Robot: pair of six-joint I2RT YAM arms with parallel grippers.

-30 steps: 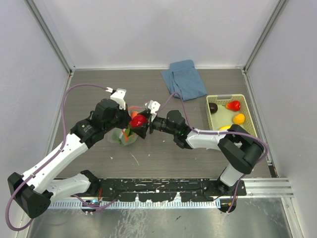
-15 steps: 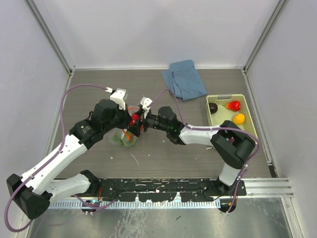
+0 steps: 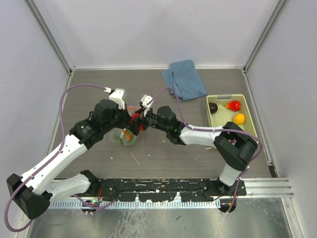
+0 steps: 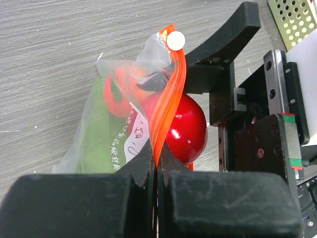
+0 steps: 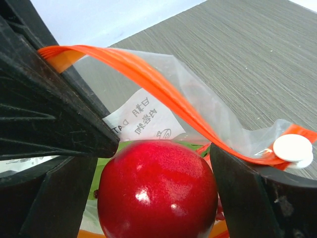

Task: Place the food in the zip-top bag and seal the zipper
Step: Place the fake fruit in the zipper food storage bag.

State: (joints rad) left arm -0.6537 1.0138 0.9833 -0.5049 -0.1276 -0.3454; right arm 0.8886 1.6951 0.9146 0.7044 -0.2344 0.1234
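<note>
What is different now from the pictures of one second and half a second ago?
The right gripper moved slightly left and opened a little wider; the red fruit was already at the zip-top bag's mouth. Whether the fruit is let go cannot be told. The left gripper stayed shut on the zipper; the basket and the blue cloth did not move.

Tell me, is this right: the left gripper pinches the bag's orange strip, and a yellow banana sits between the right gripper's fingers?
No banana: the right wrist view shows a red round fruit between the right gripper's fingers. The left gripper does pinch the bag's orange strip.
</note>
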